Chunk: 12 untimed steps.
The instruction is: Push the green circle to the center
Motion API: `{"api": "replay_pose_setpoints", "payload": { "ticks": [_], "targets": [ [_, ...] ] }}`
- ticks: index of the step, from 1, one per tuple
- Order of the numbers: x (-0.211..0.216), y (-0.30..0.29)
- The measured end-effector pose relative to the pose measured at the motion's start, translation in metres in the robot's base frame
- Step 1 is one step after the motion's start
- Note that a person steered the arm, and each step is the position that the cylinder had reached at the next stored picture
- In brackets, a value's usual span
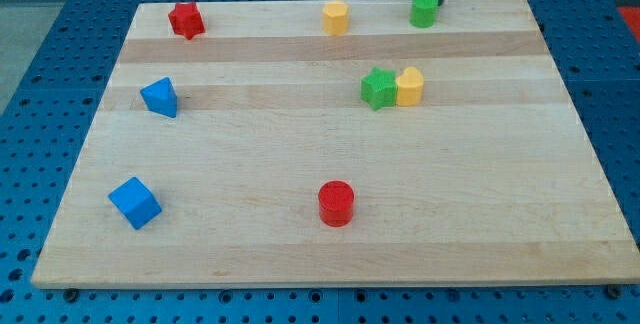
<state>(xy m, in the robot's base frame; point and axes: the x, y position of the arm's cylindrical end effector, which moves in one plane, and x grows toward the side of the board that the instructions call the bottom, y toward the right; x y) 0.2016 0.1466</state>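
The green circle (424, 10) stands near the top edge of the wooden board (250, 154), right of the middle. My tip (437, 0) is at the top edge, just above and to the right of the green circle, close to it or touching it. Only the rod's lower part shows at the view's top.
A yellow block (336, 18) stands left of the green circle. A red star (186, 20) is at the top left. A green star (378, 88) and a yellow block (409, 86) touch near the middle right. A blue triangle (160, 97), a blue cube (134, 203) and a red circle (336, 204) lie lower.
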Motion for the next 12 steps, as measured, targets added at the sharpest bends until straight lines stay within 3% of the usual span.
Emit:
{"api": "replay_pose_setpoints", "payload": {
  "ticks": [4, 6, 9, 12],
  "targets": [
    [0.059, 0.016],
    [0.049, 0.007],
    [0.056, -0.062],
    [0.103, -0.116]
  ]
}}
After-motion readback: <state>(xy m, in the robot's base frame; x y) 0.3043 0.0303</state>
